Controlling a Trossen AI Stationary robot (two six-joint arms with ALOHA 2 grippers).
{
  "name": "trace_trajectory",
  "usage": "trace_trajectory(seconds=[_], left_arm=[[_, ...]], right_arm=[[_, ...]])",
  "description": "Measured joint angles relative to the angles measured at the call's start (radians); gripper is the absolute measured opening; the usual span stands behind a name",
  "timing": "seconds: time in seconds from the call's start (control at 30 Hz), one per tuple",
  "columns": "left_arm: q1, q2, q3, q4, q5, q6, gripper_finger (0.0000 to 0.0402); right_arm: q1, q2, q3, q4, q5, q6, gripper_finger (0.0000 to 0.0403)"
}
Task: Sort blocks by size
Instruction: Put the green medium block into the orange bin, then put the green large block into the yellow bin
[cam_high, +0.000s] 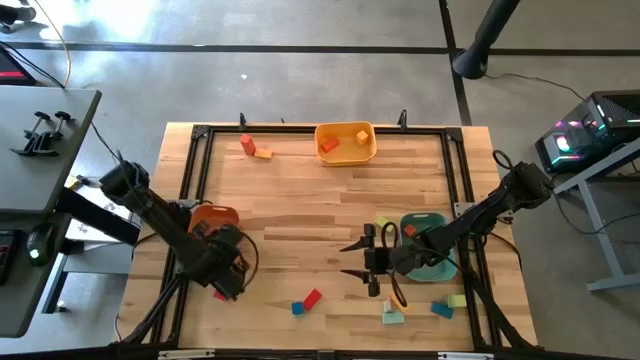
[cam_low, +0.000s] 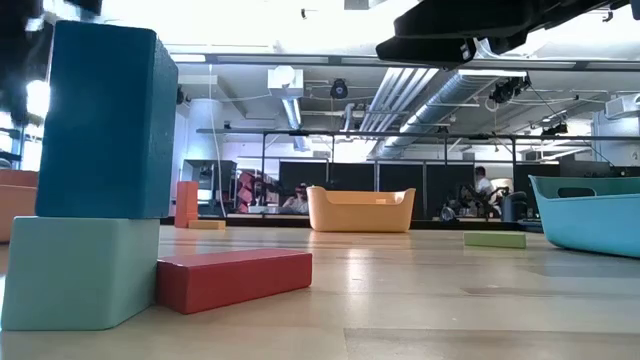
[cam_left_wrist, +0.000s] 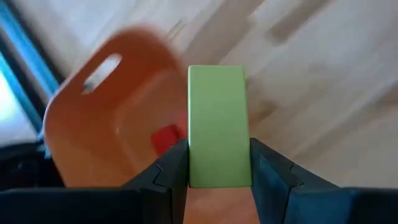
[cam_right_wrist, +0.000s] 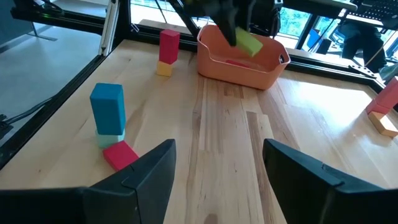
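My left gripper is shut on a light green block, above the orange tray at the table's left. A red block lies in that tray. The right wrist view shows the same green block tilted over the orange tray. My right gripper stands open and holds nothing, over the table's middle next to the teal tray. Near the front edge a blue block stands upright on a teal one, with a red block lying flat beside them. My left gripper pinches the green block between its two fingers, on the two long sides near one end. The rest of the block sticks out ahead of the fingertips. The fingers slant down from above. The block is lifted clear, tilted over the orange tray.
A yellow tray with an orange block in it stands at the far edge. A red block and an orange one lie at the far left. Teal and yellow blocks lie at the near right. A black frame borders the table.
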Motion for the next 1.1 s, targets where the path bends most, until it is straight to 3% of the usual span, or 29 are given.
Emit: trace_trajectory(seconds=[0.33, 0.47, 0.8, 0.97, 1.1], left_arm=[[0.055, -0.285, -0.370, 0.171, 0.126, -0.152, 0.0118], [0.071, -0.302, -0.345, 0.154, 0.107, -0.156, 0.0129], [0.096, -0.301, -0.348, 0.133, 0.087, -0.144, 0.0211], [0.081, -0.301, -0.330, 0.133, 0.001, -0.145, 0.0218], [0.049, -0.301, -0.278, 0.187, -0.237, -0.131, 0.0219]], right_arm=[[-0.004, 0.000, 0.000, -0.003, 0.000, -0.002, 0.0239], [-0.004, 0.000, 0.000, -0.004, 0.000, -0.002, 0.0239], [-0.004, 0.000, 0.000, -0.019, 0.000, 0.009, 0.0239], [-0.004, 0.000, 0.000, -0.026, 0.000, 0.023, 0.0239], [-0.004, 0.000, 0.000, -0.027, 0.000, 0.045, 0.0239]])
